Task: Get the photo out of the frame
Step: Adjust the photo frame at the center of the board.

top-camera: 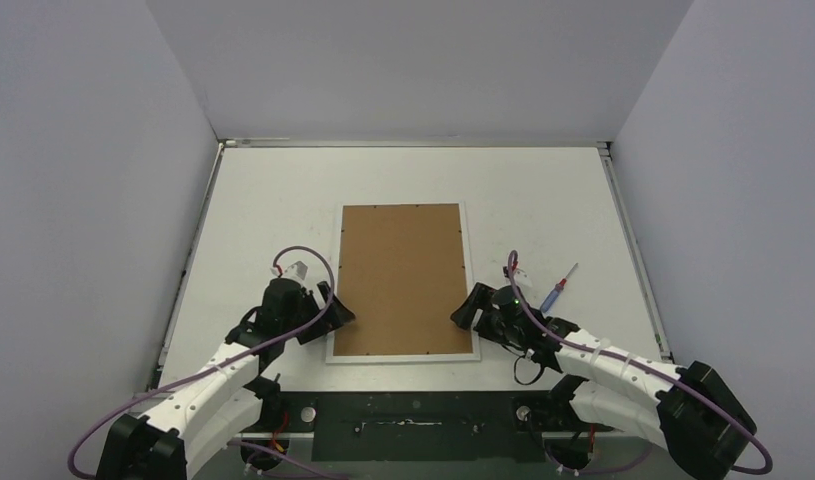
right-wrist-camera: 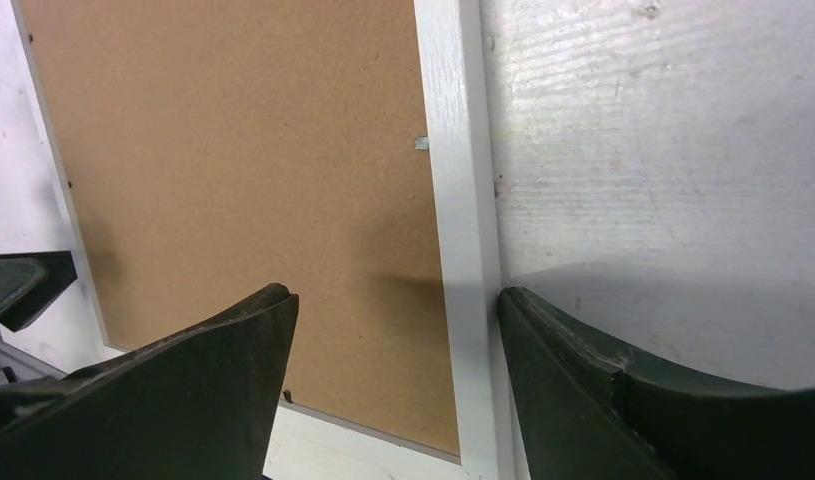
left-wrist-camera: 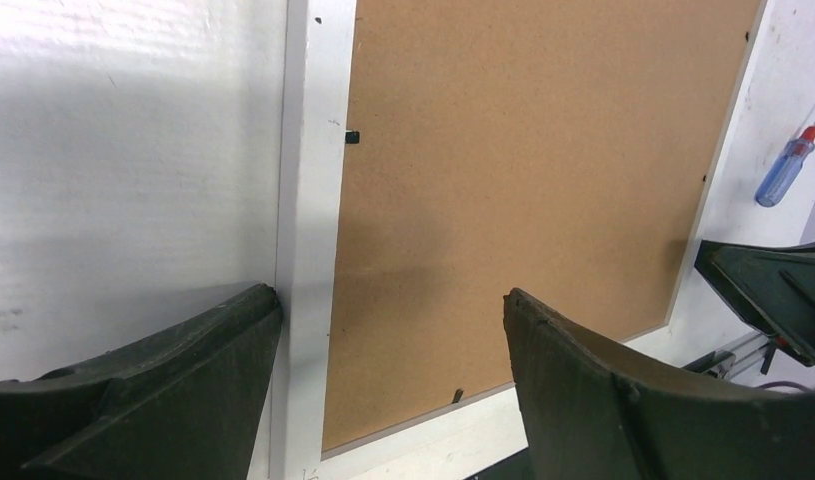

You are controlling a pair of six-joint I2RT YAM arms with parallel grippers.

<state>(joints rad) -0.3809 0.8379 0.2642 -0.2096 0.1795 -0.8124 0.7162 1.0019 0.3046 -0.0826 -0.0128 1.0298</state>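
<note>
White table (top-camera: 273,190). Frame (top-camera: 403,280): face down, brown back up, centre, nearer near edge. Screwdriver (top-camera: 557,290): right of frame, apart, toward right edge.

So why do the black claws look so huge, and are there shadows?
Left wrist view: the left claw sits right by the lens, so looms large; right wrist view: a grey shadow lies on the table by the right claw; top view: even light.

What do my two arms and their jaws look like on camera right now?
The left arm and right arm are white segmented links with black joint housings and black wrists. A purple cable loops off each wrist and trails back towards the base. The jaws are dark, near-black curved wedges with lightly scuffed edges.
</note>
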